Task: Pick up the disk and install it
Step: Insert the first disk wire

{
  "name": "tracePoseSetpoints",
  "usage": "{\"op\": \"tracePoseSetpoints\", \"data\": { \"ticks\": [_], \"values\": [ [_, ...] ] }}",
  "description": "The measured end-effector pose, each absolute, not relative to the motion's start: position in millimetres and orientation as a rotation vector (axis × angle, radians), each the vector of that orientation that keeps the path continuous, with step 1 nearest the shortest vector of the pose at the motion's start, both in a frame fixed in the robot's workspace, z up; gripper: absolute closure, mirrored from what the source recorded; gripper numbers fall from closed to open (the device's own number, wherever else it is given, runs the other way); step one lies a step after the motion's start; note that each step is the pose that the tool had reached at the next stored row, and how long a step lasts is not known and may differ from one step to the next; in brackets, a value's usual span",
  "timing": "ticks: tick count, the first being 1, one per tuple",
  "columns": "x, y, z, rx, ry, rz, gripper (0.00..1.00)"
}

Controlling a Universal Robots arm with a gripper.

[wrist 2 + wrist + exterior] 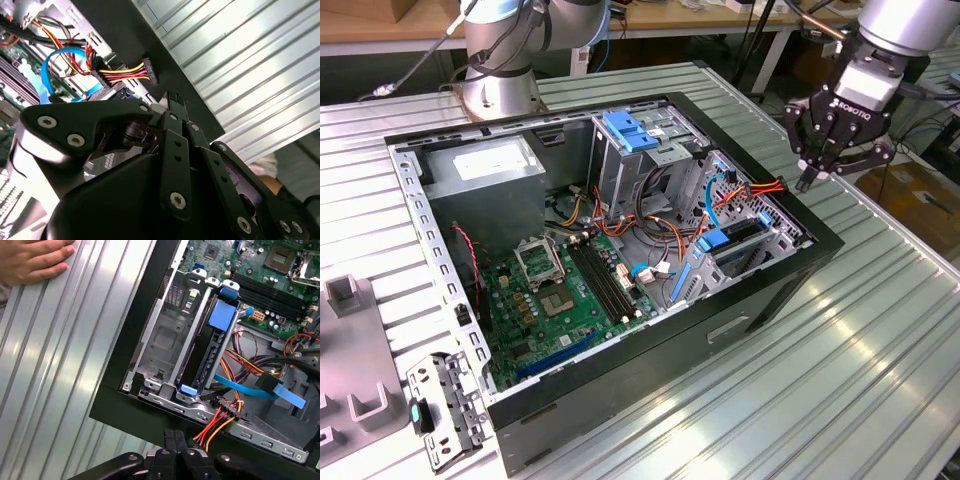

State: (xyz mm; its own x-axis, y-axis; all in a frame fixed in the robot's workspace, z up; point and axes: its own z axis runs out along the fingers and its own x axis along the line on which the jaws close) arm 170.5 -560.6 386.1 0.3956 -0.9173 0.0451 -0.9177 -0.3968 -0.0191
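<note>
My gripper (807, 178) hangs just outside the case (780, 290), at the exterior view's right. Its fingers are pressed together with nothing between them. The disk (221, 317) stands on edge in the cage (165, 340) just inside that wall (blue frame edge facing up). Its long axis runs from the wall in toward the motherboard (225, 255). A person's hand (30, 260) rests on the table (75, 365).

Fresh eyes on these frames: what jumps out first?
An open computer case lies mid-table in the exterior view, green motherboard exposed. In the first wrist view the blue-framed disk stands edge-on in its drive cage, the gripper outside the case wall, and a hand rests on the table.
</note>
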Motion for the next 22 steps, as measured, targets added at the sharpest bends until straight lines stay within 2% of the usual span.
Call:
{"op": "tracePoseSetpoints", "data": {
  "ticks": [11, 22],
  "values": [
    [170.6, -560.5, 385.4, 2.831, -1.369, 0.071, 0.89],
    [170.4, -560.4, 382.2, 2.988, -1.162, 0.028, 0.89]
  ]
}}
